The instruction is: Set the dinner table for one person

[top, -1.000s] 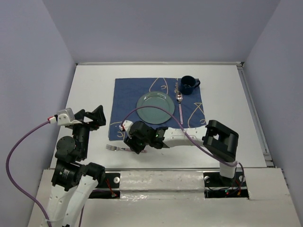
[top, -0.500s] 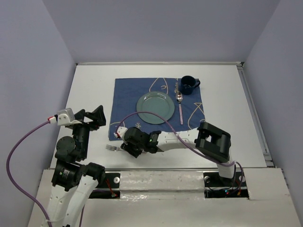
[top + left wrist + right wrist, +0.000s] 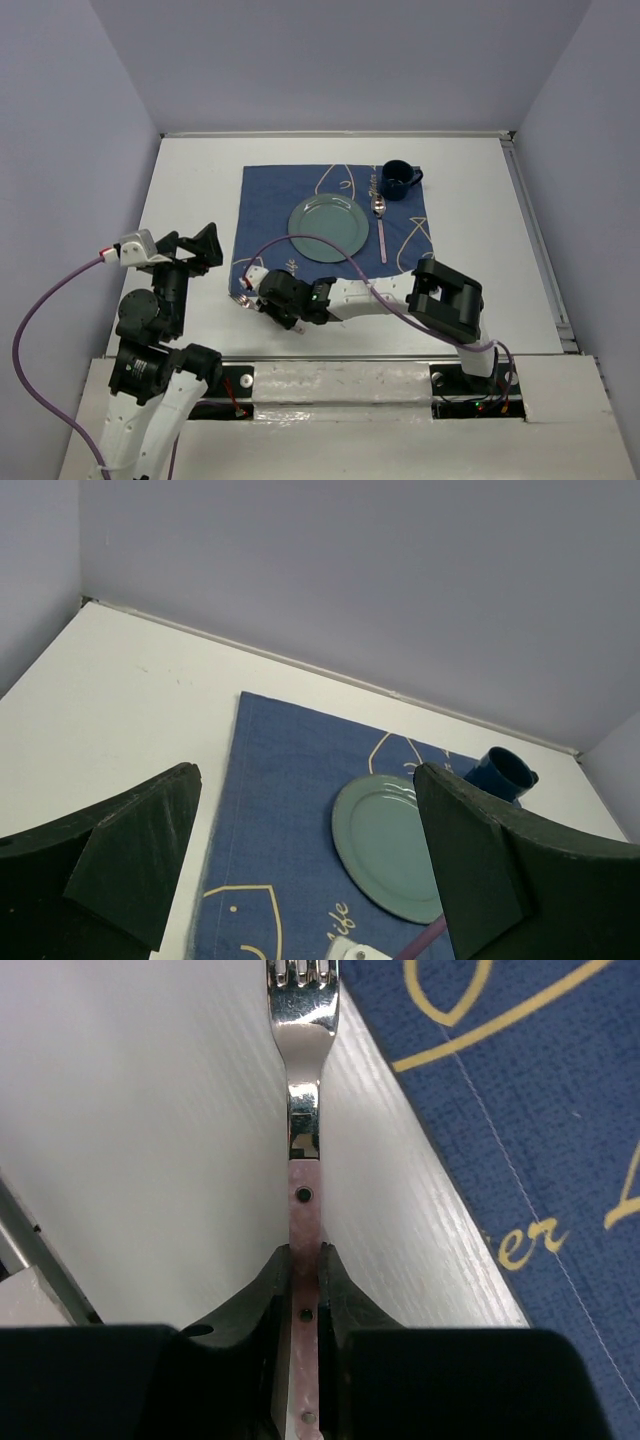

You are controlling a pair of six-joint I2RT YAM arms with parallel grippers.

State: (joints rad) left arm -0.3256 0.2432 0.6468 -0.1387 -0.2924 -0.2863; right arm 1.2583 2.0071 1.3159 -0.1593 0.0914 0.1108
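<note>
1. Table: large, plain white, rectangular and flat, with a thin pale rim. It fills the floor of the enclosure in front of my bases and runs to the back wall.

2. Items on the table: a dark blue cloth with pale line drawings carries a green plate, a dark blue mug and a spoon just right of the plate.

3. Writing: the cloth bears cursive lettering. Only fragments show in the wrist views, and no whole word can be read. No brand marks are visible.

4. Right end effector: fingers pressed together on the pink handle of a fork. The tines point away over bare white table, just beside the cloth's edge.

5. Left end effector: fingers spread wide, gripping nothing, above the table's left part.

6. View differences: only the right wrist view shows the pinch and the handle rivets. In the top view my right end effector hides part of the fork.
</note>
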